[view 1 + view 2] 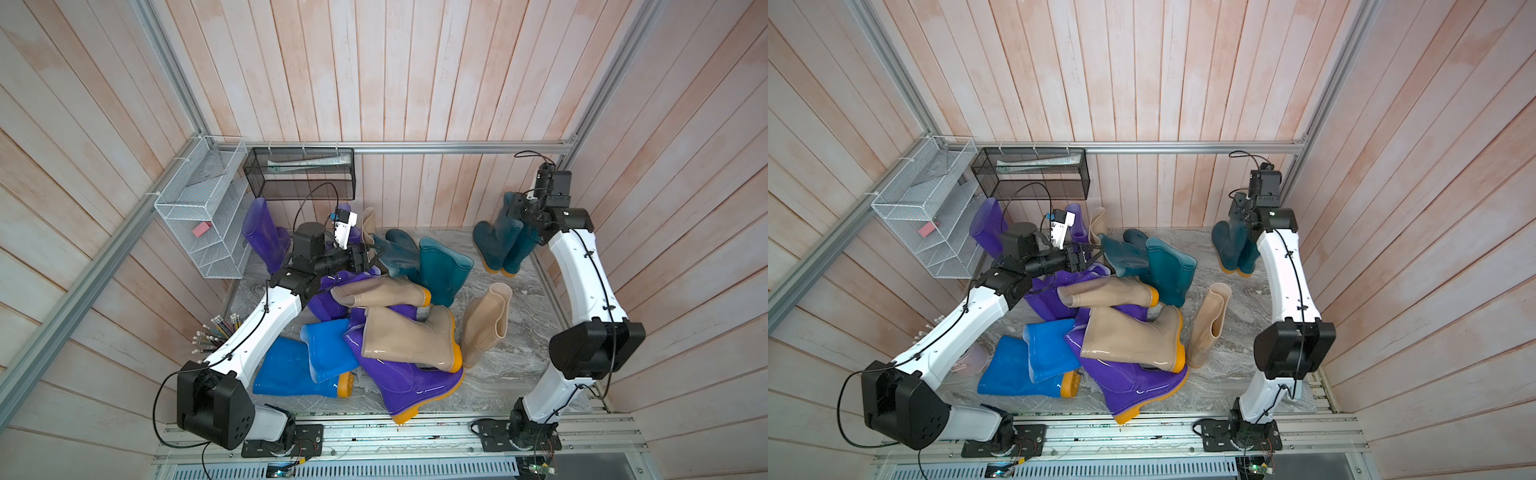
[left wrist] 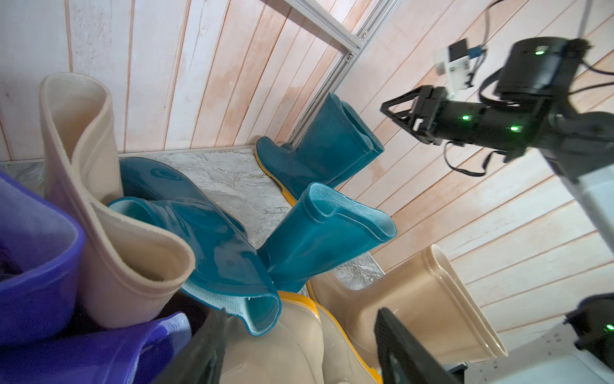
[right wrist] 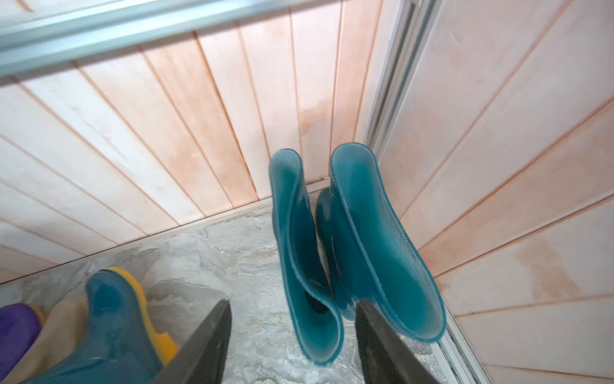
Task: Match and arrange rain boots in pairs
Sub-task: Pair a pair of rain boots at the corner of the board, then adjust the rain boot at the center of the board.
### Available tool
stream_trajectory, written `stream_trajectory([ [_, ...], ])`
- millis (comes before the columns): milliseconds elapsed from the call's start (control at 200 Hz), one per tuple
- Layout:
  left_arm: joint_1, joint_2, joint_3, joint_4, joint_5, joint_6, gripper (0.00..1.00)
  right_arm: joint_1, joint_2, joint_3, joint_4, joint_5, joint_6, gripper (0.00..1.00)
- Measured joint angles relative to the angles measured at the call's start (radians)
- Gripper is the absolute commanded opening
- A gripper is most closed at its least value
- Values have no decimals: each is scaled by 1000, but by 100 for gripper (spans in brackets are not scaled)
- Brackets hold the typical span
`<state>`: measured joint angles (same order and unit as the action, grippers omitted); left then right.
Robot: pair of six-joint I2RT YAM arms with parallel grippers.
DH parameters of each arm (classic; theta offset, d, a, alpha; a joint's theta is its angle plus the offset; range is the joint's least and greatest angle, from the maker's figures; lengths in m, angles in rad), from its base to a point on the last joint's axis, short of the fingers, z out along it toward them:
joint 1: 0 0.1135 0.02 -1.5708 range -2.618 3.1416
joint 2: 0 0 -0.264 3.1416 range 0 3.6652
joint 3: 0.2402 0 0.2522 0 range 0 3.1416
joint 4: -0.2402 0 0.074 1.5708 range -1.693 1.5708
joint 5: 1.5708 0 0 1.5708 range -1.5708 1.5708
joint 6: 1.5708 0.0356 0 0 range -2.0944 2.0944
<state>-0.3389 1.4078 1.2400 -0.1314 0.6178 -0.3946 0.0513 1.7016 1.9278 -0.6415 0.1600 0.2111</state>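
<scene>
Teal pair (image 1: 500, 245) stood upright in the far corner of the bench (image 1: 523, 340), shafts side by side, and that was the marker for everything else. Right above that pair hung the right claw (image 3: 292, 304), jaws spread wide, gripping nothing, the two cuffs just beneath it; that placement looked finished to me. Well off to the robot's left of the pair, the left claw (image 1: 371, 258) hovered with its jaws also wide apart and empty. It sat right at the open cuff of a loose teal boot (image 2: 206, 232) lying on its side. And here was the relation that mattered: the boot's long axis ran straight away from the left claw, cuff end nearest, foot pointing off beyond. A second loose teal boot (image 2: 319, 229) leaned against it on the side nearer the pair, cuff raised. The heap (image 1: 407, 340) of purple, blue and beige boots sprawled farther from the pair, toward the robot. The left arm was plainly the closer one. My call was a pinch on that cuff wall, though soft, glossy rubber could fold or slip.
</scene>
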Motion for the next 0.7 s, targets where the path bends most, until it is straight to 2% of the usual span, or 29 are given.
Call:
stream_trajectory([
  [140,0,-52,-43,32,-76,5,81,168,-190,-214,96,-11,-48,74],
  [255,0,-129,-92,58,-214,3,100,325,-303,-371,133,-48,-93,78],
  [405,8,-221,-140,103,-474,-11,100,406,-359,-436,123,-104,-135,79],
  [485,31,-246,-153,130,-574,-48,100,431,-373,-452,115,-112,-154,81],
  [700,135,-256,-213,202,-586,-115,100,441,-388,-517,79,-117,-219,89],
])
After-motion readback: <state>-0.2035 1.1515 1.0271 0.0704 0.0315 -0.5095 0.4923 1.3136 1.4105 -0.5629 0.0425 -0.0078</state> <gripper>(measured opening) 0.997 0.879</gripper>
